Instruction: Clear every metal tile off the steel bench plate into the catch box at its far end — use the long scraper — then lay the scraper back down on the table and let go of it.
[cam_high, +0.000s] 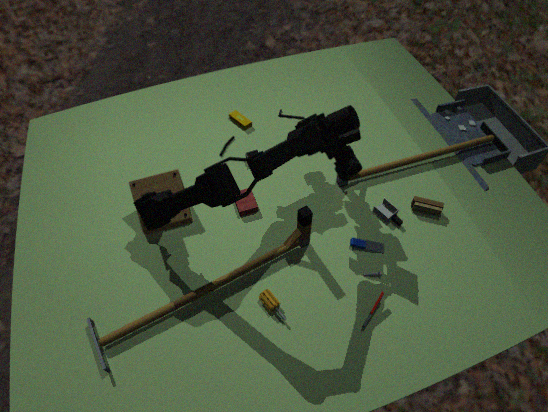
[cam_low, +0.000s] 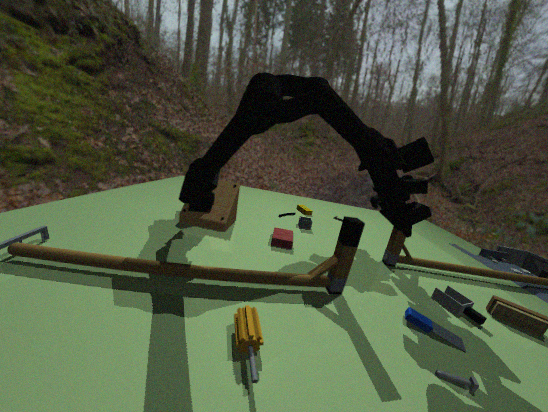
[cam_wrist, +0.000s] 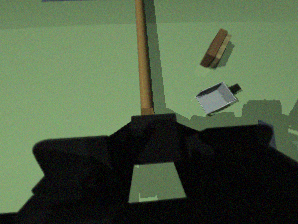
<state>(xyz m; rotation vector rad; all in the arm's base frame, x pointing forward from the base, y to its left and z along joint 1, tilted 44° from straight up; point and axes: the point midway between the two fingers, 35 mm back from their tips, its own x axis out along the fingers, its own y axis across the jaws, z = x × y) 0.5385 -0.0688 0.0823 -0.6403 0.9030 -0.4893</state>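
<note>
A green desk (cam_high: 150, 360) carries everything. The black arm (cam_high: 280, 150) reaches toward the far end, its jaws (cam_low: 400, 235) pinching the upright grip of the long scraper (cam_high: 425, 156), whose blade rests at the grey catch box (cam_high: 520, 135). White metal tiles (cam_high: 462, 127) lie on the steel bench plate (cam_high: 450, 131) beside the blade.

Green table (cam_high: 150, 360), two scrapers (cam_high: 200, 292) (cam_high: 420, 157), bench plate (cam_high: 452, 130), screwdriver (cam_high: 270, 301), scattered tools
</note>
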